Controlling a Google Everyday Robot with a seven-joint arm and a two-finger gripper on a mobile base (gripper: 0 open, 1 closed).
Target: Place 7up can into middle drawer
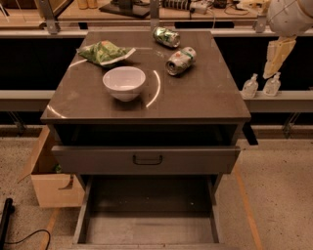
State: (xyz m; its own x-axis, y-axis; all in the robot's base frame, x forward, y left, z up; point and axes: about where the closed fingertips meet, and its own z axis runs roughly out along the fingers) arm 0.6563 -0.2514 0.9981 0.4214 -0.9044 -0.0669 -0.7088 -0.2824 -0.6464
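Note:
The 7up can, silvery and dented with green print and a red spot, lies on its side on the cabinet top, right of centre. The darker green can lies behind it. The middle drawer stands pulled out with a bare floor. Above it is the drawer front with the black loop handle. My gripper hangs from the white arm at the upper right, beyond the cabinet's right edge, apart from the cans and holding nothing I can see.
A white bowl and a green chip bag sit on the left of the cabinet top. Two small clear bottles stand on a ledge at the right. A cardboard box stands on the floor at the left.

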